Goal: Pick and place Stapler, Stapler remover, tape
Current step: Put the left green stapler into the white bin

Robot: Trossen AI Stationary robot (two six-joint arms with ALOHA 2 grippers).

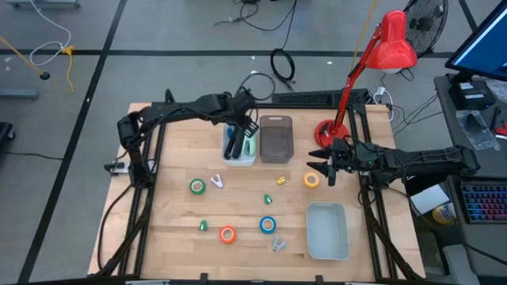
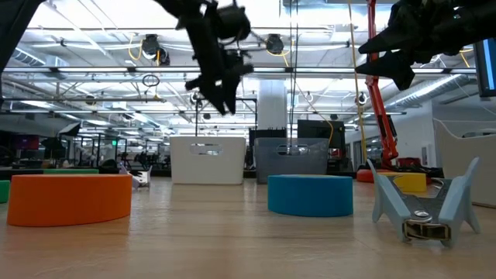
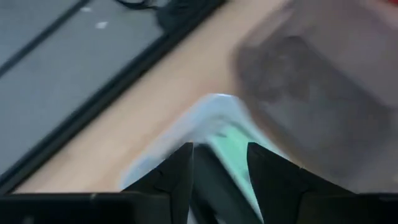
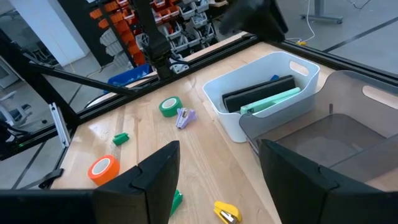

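yellow tape (image 1: 312, 180), light and stiff, is being judged grippable across its rim; right gripper (image 1: 324, 168) is being held apart beside it; left gripper (image 1: 245, 120) jaws: cannot tell.

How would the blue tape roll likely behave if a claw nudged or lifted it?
The blue tape roll lies flat on its face on the table, so a nudge would probably slide it, not roll it. It looks like a small rigid ring, likely light. Tipped on edge, it could roll away.
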